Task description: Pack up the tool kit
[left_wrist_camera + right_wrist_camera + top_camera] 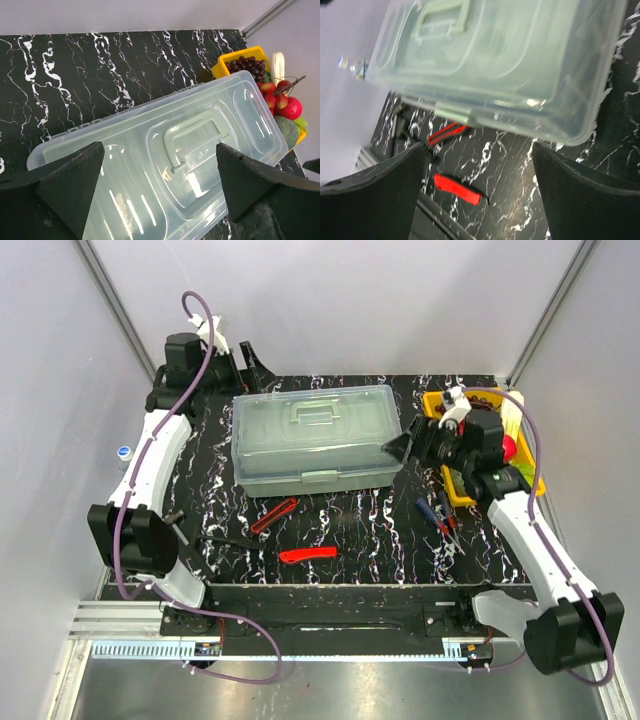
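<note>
Black marbled table [380, 540], one closed toolbox [315, 435], two red tools [308, 555]

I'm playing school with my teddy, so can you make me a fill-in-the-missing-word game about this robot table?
1. The toolbox lid is ____.
2. The fruit tray is coloured ____.
3. The left gripper and right gripper are both ____.
4. The loose tool nearest the near edge of the table is ____.
Missing words: closed, yellow, open, red.
</note>
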Motion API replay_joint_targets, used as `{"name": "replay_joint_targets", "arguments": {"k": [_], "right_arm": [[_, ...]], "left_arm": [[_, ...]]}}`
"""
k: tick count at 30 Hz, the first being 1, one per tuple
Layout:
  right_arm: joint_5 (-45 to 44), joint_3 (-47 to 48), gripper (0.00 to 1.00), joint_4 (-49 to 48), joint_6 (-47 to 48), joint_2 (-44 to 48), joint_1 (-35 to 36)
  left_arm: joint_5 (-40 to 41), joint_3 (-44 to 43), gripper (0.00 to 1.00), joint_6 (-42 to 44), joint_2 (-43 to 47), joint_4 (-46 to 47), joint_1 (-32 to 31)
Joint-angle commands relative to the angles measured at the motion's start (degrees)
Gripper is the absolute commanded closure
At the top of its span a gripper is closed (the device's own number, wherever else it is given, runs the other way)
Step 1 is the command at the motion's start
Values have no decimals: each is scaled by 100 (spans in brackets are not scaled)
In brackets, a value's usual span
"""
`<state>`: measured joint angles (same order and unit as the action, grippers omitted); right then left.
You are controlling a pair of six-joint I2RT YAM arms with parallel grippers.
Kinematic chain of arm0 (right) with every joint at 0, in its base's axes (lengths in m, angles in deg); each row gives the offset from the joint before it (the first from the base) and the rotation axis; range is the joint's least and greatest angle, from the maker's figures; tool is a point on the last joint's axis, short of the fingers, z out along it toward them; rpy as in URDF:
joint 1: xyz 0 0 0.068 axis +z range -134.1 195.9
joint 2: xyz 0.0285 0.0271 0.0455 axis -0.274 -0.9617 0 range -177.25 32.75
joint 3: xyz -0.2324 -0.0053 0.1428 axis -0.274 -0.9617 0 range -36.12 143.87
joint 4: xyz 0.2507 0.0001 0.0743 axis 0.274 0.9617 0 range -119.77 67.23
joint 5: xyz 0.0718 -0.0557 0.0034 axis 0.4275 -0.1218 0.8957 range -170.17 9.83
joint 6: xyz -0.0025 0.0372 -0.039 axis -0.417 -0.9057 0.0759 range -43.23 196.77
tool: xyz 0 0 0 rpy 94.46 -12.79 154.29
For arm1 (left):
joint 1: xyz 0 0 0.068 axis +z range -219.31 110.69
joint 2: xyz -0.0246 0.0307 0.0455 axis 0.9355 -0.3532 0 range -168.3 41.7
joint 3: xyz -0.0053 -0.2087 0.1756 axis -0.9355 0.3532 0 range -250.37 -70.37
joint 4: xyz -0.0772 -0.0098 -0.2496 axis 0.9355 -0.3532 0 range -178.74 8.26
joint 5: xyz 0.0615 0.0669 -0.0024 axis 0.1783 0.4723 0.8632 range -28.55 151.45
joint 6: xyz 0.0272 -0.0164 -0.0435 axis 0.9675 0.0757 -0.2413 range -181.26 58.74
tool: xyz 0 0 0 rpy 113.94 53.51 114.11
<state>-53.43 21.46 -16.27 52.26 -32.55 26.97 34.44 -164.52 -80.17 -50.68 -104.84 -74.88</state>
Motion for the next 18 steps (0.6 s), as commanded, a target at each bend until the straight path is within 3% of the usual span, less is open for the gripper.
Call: {"name": "replay_joint_targets", "arguments": {"k": [1,8,11,18], "right_arm": [[139,-413,9,12,307,675,185],[-756,-784,12,-57,421,677,220],[-1188,-652,14,-189,333,527,211],[-820,-485,16,-444,184,-9,246]], "left_arm": [[178,19,1,178,132,94,-155],[327,99,1,362,185,42,-331],[949,230,1,617,491,-55,-480],[1891,994,1,766,1274,103,-490]]}}
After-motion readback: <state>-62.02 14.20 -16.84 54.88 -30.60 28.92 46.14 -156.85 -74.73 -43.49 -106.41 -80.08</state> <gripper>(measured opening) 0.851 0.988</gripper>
